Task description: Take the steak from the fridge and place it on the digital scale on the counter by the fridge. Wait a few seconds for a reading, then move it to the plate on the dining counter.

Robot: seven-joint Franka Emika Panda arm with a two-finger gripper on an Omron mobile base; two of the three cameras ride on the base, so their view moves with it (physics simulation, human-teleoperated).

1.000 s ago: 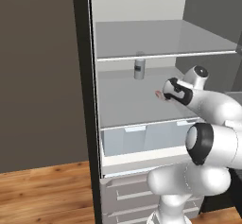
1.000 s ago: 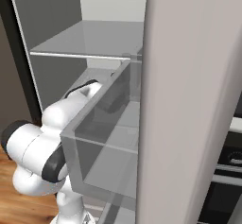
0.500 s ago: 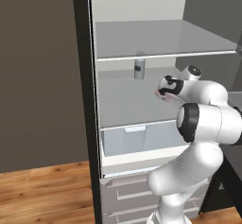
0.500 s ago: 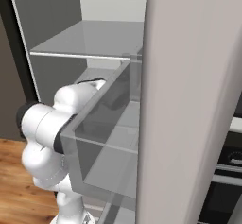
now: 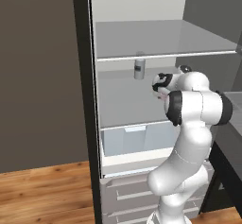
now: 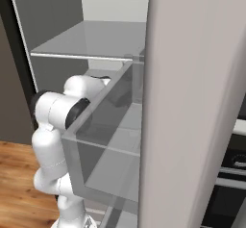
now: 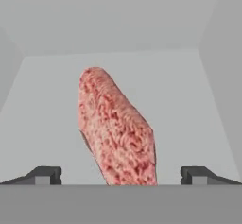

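Fridge: you have the tall fridge with the black door edge and pale grey-white interior point(image 5: 85, 100) standing open in front of you; in the left base view the flat grey shelves sit one above the other, with a translucent bluish drawer point(image 5: 137, 140) below them.
Door: in the right base view the pale fridge door point(image 6: 192, 107) fills the right side, and a clear door bin point(image 6: 103, 140) stands between the camera and the arm.
Arm: your white arm with dark joints point(image 5: 194, 109) reaches from the lower right of the left base view into the compartment under the upper shelf.
Gripper: the two-finger gripper point(image 7: 118, 173) points into the fridge; in the hand view you see its two dark fingertips point(image 7: 45, 175) spread wide, one on each side, neither touching anything.
Steak: the flat pinkish-red slab of raw steak point(image 7: 116, 128) lies on the pale shelf floor between the spread tips, running on a slant from upper left to lower right in the hand view, its near end close to the gripper.
Small can: a small grey cylindrical can point(image 5: 139, 69) stands upright at the back of the same shelf, to the left of the hand in the left base view and well apart from it.
Floor: brown wood planks point(image 5: 42, 194) lie at the foot of the fridge.
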